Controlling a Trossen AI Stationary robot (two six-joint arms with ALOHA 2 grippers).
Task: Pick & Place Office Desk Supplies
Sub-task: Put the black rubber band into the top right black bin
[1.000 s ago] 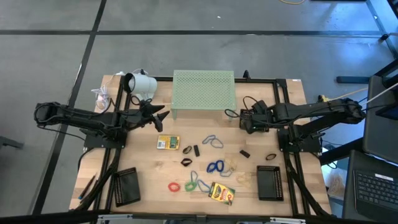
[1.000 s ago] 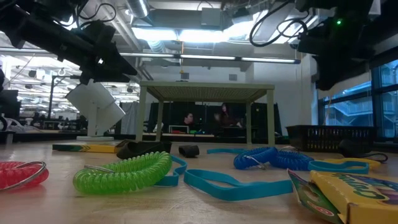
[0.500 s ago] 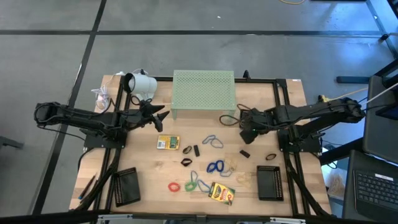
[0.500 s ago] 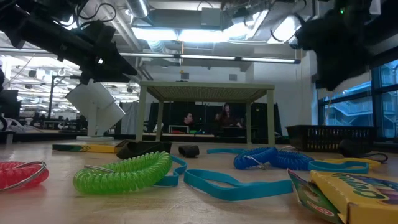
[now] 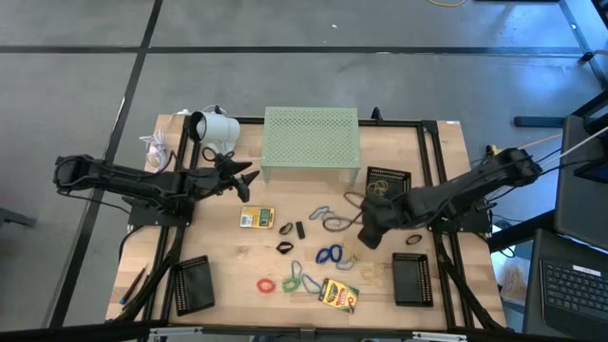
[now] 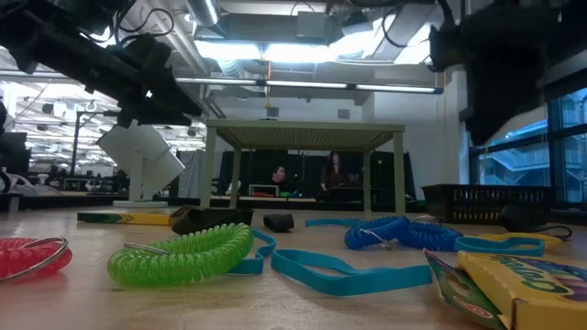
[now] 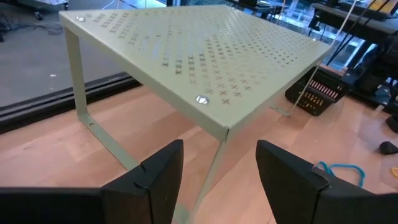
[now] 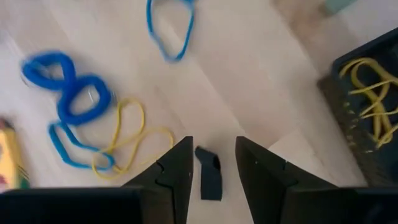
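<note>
The right gripper (image 8: 211,163) is hovering open over a black clip (image 8: 209,172) — the clip lying straight ahead between its fingers, long axis running along them — while the left gripper (image 5: 249,175) is waiting open.

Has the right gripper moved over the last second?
Yes. In the high view the right gripper has left the pale green stand side and now hangs over the small black clip, jaws open.

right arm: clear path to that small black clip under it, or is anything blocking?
Probably yes. In the right wrist view the right gripper stands open with the black clip lying in line between its fingers on bare wood. The yellow band lies off to one side, apart from it.
</note>
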